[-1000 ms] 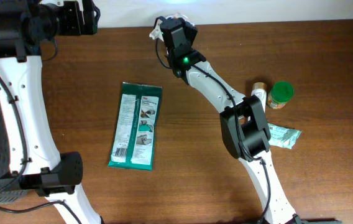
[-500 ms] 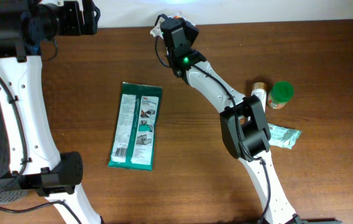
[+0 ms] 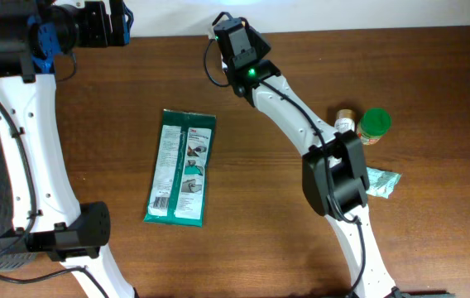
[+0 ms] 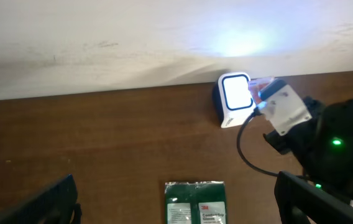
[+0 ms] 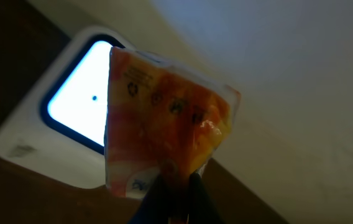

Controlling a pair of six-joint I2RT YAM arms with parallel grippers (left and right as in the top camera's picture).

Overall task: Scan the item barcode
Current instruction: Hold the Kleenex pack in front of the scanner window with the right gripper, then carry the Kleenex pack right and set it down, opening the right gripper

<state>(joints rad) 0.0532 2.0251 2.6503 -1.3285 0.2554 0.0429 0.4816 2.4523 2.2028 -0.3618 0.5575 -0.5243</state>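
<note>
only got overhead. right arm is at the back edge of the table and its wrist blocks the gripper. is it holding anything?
Observer: Yes. In the right wrist view the right gripper is shut on the bottom edge of an orange packet.
Operator: what's it pointed at?
Observer: The left wrist view shows a white scanner against the wall, window lit, with the packet held close to it.
Operator: and the other arm?
Observer: The left gripper is open, with nothing between its fingers.

3M logo on green packet (image 4: 195, 202), symbols on orange packet (image 5: 164, 118)
</note>
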